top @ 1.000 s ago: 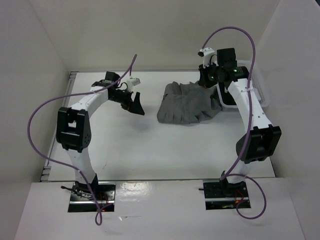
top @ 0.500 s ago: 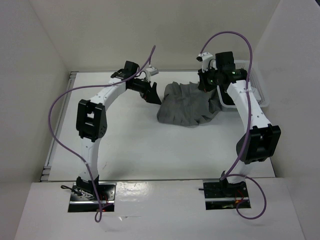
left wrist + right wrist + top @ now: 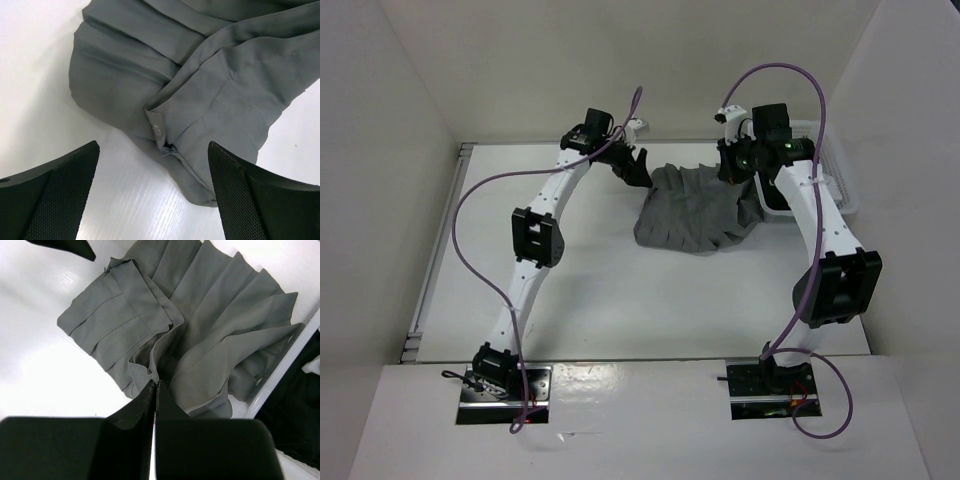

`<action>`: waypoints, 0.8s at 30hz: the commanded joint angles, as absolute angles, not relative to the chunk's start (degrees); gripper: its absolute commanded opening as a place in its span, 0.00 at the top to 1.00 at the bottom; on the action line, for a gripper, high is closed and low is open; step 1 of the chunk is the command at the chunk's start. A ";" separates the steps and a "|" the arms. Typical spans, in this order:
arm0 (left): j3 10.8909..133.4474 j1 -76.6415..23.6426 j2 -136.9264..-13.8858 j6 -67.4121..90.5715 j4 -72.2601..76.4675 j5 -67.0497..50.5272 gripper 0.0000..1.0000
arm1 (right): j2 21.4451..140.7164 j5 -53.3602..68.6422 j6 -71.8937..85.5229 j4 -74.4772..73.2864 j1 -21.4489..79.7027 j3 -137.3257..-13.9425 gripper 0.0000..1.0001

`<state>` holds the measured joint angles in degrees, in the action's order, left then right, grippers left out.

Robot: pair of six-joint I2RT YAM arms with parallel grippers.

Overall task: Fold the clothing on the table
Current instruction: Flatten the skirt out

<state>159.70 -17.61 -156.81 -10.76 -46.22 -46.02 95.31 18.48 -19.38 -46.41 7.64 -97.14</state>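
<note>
- No fold is made yet, by my reading; the clothing [image 3: 695, 210] lies in a rumpled heap on the far right part of the counter [image 3: 600, 300], its right edge pushed up against the basket [image 3: 835, 185]; the pleats fan out unevenly and part of the fabric doubles over itself.
- One hand appears to have a hold; the right hand [image 3: 154, 384] is closed, its fingertips meeting on a ridge of the waistband [image 3: 142, 372] that rises towards them; it seems to pinch the cloth at the heap's far right side.
- Nothing is held by the left hand [image 3: 152, 150]; it gapes wide and hovers just above the far left corner of the clothing, the waistband end showing between its fingers; I see no contact with the fabric.
- Done so far, judged from how things lie: the clothing is on the counter and one corner seems taken; no more than that.
- Left to do, as I judge it: take the second corner; draw the clothing away from the basket and spread it flat; smooth the pleats; fold it over and set it down neatly; that is nearly the whole task.
- Some dark garment [image 3: 300, 405] lies inside the basket; it is not part of this job.
</note>
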 commanded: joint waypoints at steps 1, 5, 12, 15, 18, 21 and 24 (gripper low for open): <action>165.93 -19.50 -160.05 -11.79 -53.52 -46.57 0.06 | 93.43 18.63 -19.86 -46.76 6.42 -97.38 1.00; 168.31 -21.70 -161.36 -11.78 -54.84 -47.72 0.06 | 93.43 19.16 -19.86 -46.76 5.89 -97.38 1.00; 168.93 -22.76 -163.65 -11.25 -55.89 -45.62 0.07 | 93.96 19.69 -19.86 -46.76 5.36 -97.38 1.00; 170.06 -22.76 -164.18 -11.25 -55.90 -43.95 0.08 | 93.96 21.00 -19.86 -46.76 4.75 -96.86 1.00; 170.77 -22.76 -164.71 -10.73 -55.90 -41.23 0.08 | 93.96 21.01 -19.86 -46.76 4.75 -96.86 1.00; 171.39 -22.76 -164.71 -10.72 -55.29 -39.21 0.08 | 93.96 21.01 -19.86 -46.23 4.22 -96.33 1.00; 171.39 -22.15 -164.18 -10.72 -55.28 -39.20 0.08 | 93.96 21.53 -19.86 -46.23 4.22 -96.33 1.00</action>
